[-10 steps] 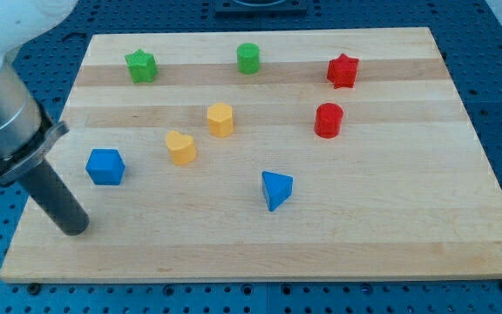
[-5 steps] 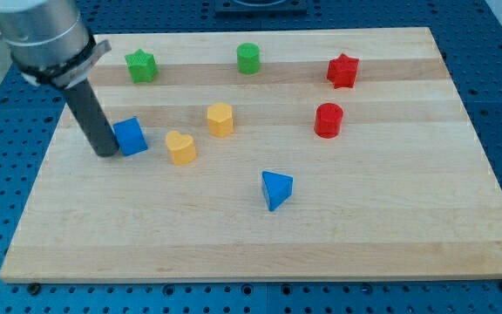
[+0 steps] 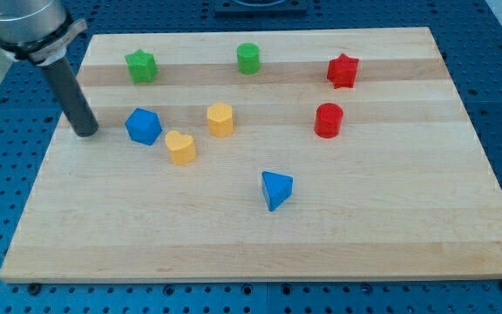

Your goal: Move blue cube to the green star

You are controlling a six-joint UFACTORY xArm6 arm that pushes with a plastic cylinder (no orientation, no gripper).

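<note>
Right now my tip (image 3: 86,132) rests on the bench (image 3: 390,235) near its left edge in the view, to the view's left of the blue cube (image 3: 144,126) and apart from it, with a strip of bare wood between them. No end effector with jaws is fitted, only the straight dark rod, so it has no width to report and it holds nothing. That cube sits tilted, one corner turned toward the view's bottom, and lies below the green star (image 3: 140,65), which stands near the top left of the board; the two are clearly apart. Just to the view's lower right of the cube is a yellow heart-shaped block (image 3: 180,147), near it though I cannot tell if they touch. A yellow hexagonal block (image 3: 220,119) stands up and right of the heart. Along the top are a green cylinder (image 3: 248,58) and a red star (image 3: 342,71), with a red cylinder (image 3: 329,119) below the red star. A blue triangular block (image 3: 276,189) lies alone near the middle, toward the view's bottom.
</note>
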